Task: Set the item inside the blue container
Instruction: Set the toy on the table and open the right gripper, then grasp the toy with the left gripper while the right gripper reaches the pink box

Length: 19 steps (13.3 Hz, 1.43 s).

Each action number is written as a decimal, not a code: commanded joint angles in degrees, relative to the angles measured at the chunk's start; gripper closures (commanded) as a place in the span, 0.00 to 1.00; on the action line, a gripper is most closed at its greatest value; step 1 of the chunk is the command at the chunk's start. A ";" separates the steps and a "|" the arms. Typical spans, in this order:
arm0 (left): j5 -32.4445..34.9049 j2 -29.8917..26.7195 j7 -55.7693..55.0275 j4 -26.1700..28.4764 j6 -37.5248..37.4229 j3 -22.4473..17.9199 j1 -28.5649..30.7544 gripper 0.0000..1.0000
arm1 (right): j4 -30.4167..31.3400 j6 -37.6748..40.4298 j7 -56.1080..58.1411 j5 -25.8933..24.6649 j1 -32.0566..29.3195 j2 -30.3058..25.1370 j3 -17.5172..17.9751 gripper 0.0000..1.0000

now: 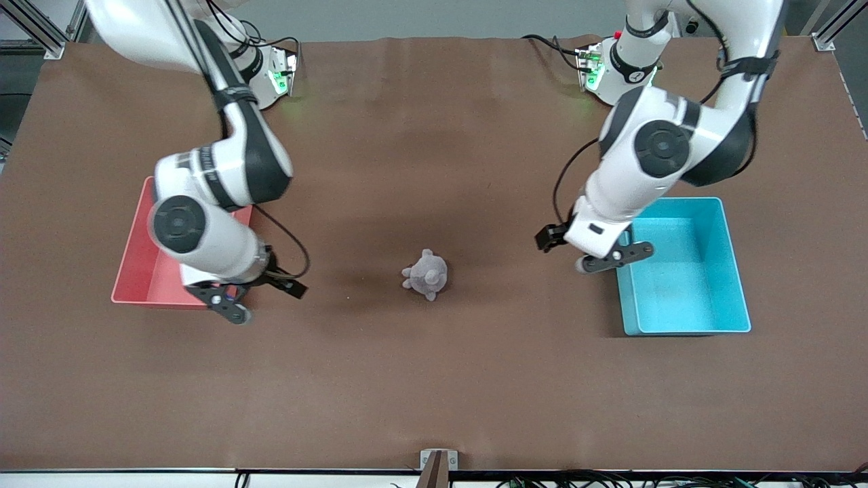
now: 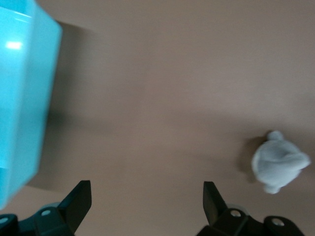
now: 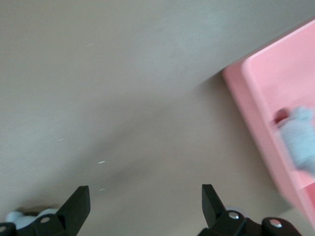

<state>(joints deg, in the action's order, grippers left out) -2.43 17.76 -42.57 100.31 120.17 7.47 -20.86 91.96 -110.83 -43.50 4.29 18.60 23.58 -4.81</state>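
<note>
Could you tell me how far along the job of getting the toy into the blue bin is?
Nothing is done yet: the grey plush toy lies on the table between the bins, and the blue container looks empty. In hand: nothing; the left gripper, open, hangs beside that container, and the right gripper, open, beside the pink bin. Left: grasp, carry, drop.

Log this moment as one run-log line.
stage: pre-grasp | gray plush toy: on table between bins | blue container: empty | left gripper: open beside blue container | right gripper: open by pink bin
</note>
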 commanded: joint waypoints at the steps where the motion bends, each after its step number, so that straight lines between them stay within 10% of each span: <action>1: 2.33 9.88 -8.28 -10.88 0.59 -0.35 -4.52 0.00 | 10.50 -2.19 10.06 3.25 -7.24 -7.40 1.30 0.00; 9: 3.66 23.89 -19.31 -18.57 20.00 -0.44 -13.40 0.00 | 21.66 -2.28 41.63 15.46 -26.85 -9.86 1.21 0.00; 19: 3.84 29.78 -19.84 -18.66 23.43 -1.06 -16.40 0.00 | 37.15 -20.21 45.17 18.56 -25.46 -10.84 1.30 0.00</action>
<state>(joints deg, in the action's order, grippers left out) 0.27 45.94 -61.93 83.28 142.26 7.01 -36.82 126.44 -129.97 0.59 21.41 -7.01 15.37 -3.52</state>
